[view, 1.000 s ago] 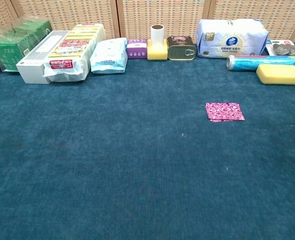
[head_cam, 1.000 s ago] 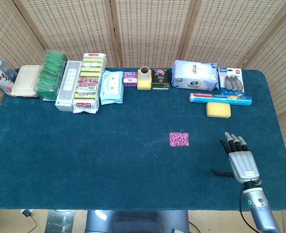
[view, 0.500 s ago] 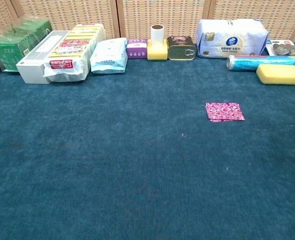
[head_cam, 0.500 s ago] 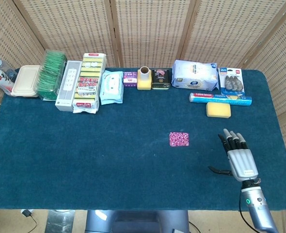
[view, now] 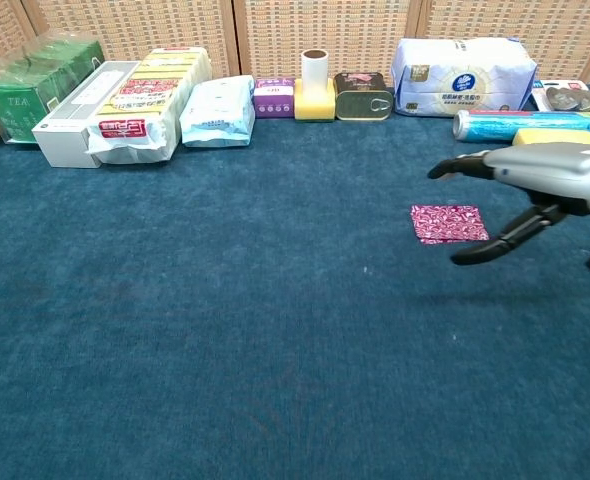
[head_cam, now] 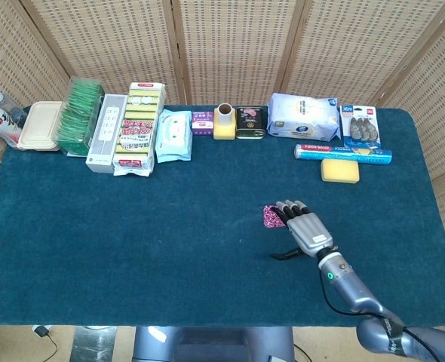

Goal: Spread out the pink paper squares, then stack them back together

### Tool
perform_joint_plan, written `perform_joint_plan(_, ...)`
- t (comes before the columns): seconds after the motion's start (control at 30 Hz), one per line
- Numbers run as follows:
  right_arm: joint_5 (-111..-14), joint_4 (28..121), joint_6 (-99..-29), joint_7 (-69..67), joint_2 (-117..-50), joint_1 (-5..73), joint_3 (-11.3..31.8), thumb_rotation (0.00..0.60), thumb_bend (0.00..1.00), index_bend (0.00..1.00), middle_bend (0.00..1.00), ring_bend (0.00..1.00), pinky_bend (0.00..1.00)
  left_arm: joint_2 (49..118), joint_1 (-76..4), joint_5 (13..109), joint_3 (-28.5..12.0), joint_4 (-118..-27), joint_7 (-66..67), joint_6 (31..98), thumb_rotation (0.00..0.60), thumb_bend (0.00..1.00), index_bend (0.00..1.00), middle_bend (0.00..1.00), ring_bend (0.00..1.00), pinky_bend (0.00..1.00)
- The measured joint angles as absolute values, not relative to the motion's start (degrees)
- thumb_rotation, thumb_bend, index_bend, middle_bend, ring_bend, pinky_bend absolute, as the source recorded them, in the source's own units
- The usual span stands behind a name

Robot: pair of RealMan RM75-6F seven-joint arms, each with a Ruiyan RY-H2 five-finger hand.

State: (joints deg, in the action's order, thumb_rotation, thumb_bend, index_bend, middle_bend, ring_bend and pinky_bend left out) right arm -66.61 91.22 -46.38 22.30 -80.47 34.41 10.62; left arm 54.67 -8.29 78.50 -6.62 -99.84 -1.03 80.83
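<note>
Our right hand [view: 540,185] hovers over the pink patterned paper squares [view: 448,223].
Fingers [head_cam: 292,209] spread, holding nothing; bare blue carpeted surface [head_cam: 132,234] lies leftward.

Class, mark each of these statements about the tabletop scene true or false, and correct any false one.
1. The pink paper squares lie together in one small pile on the blue cloth. True.
2. The right hand is holding the yellow sponge. False: it hangs open over the pink squares and holds nothing.
3. The yellow sponge lies just in front of the blue roll. True.
4. The left hand is pressing on the squares. False: no left hand shows in either view.
</note>
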Motion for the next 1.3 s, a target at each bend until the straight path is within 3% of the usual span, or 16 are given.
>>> perform_joint_plan(0.4, -60.67, 86.71, -43.48, 22.55, -84.55, 39.1, 10.85, 0.251, 0.0, 0.0, 0.16, 0.06, 0.03, 54.91, -8.54, 78.02, -6.65, -99.82, -0.3, 80.57, 0.6, 0.09, 0.0, 0.0, 0.0, 0.08)
perform_joint_plan(1.3, -62.37, 87.66, -45.72, 15.32, -80.65, 35.78, 4.21, 0.249, 0.0, 0.0, 0.16, 0.06, 0.04, 55.52, -8.57, 78.87, -5.89, -100.75, 1.57, 80.76, 0.6, 0.09, 0.0, 0.0, 0.0, 0.08)
